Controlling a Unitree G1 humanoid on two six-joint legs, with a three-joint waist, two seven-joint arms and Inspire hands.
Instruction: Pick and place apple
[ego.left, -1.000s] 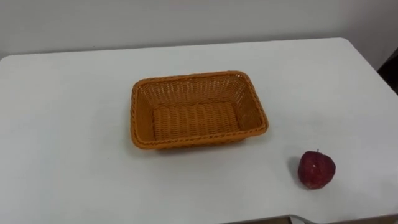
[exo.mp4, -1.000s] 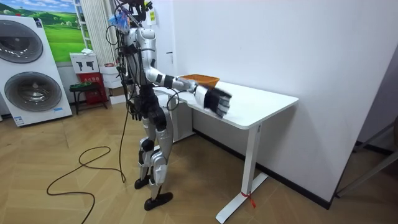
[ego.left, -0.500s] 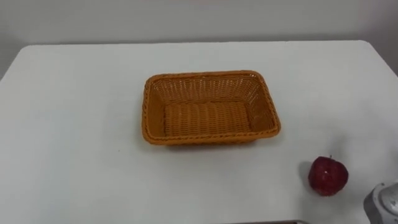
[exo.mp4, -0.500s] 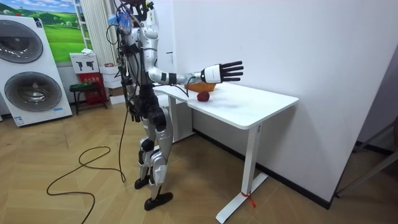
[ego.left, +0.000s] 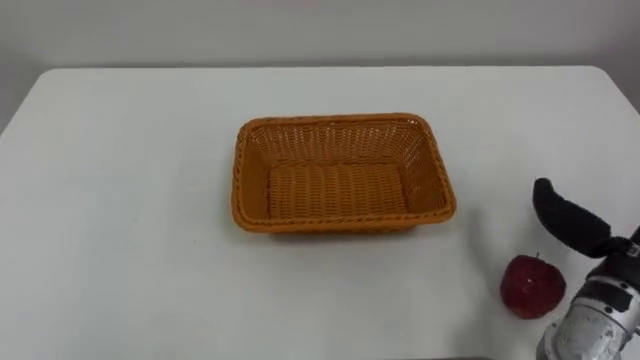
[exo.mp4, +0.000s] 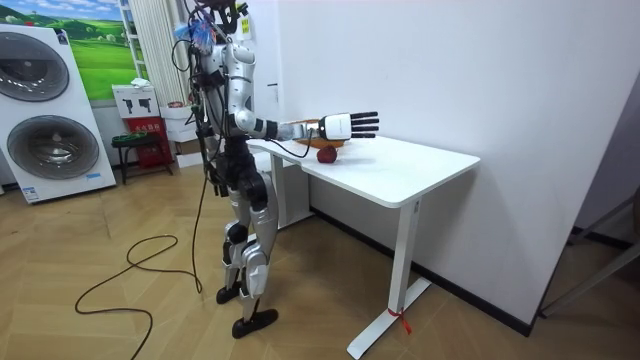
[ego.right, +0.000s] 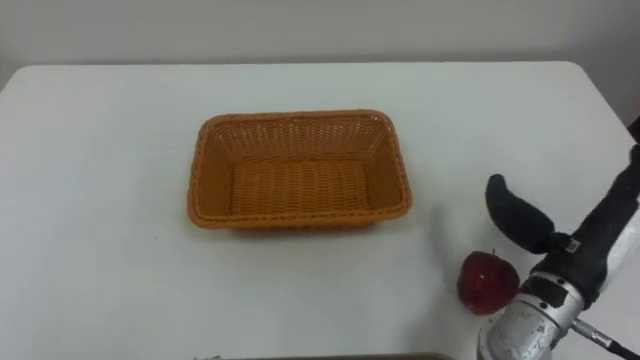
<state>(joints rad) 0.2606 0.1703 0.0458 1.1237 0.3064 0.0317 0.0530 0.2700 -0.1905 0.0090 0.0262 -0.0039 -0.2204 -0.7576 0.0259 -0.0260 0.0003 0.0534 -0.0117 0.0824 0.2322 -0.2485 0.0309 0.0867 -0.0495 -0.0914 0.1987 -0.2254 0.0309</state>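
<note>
Right arm out in front, right hand (exo.mp4: 338, 126) level, fingers (exo.mp4: 366, 123) straight and spread.

Dark red apple (ego.left: 532, 286) sits stem up on the white table (ego.left: 120, 200), apart from the orange wicker basket (ego.left: 340, 222)

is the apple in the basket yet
No, the apple sits on the white table, right of the empty wicker basket, near the open right hand.
</note>
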